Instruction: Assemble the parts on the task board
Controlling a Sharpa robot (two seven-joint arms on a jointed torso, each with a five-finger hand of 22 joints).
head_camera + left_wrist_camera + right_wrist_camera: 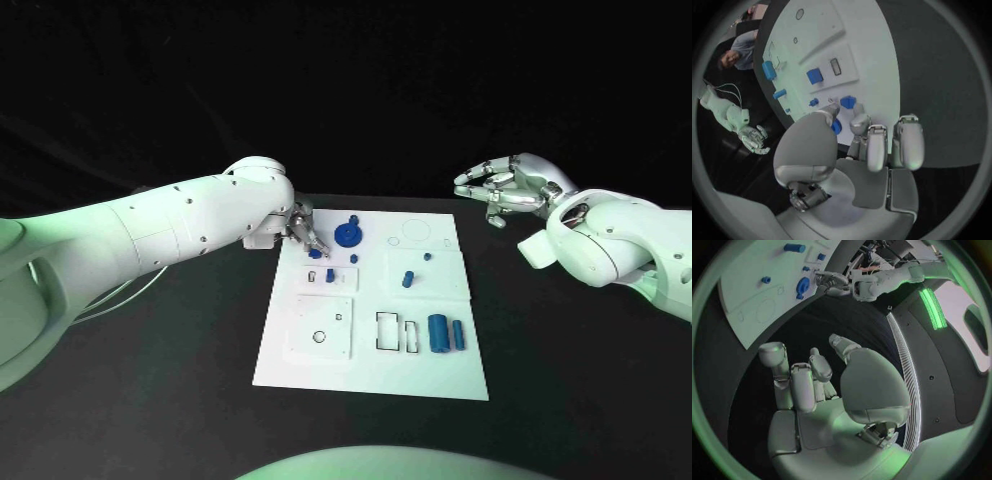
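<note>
Two hands: working at one board (372,372) on the worktop (173,400).
Left hand (299,228): hovering by a blue part (316,254) at the board's far left corner.
Right hand (505,186): hovering off the board's far right corner, fingers curled, holding nothing.

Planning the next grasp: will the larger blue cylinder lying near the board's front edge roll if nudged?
Probably: the larger blue cylinder lies on its side on the flat task board, so a sideways nudge may roll it. It looks rigid, likely light.

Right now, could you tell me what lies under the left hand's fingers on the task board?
A small blue part sits at the fingers of the left hand, on the task board. They leave most of it in view, but whether it is gripped cannot be told.
</note>
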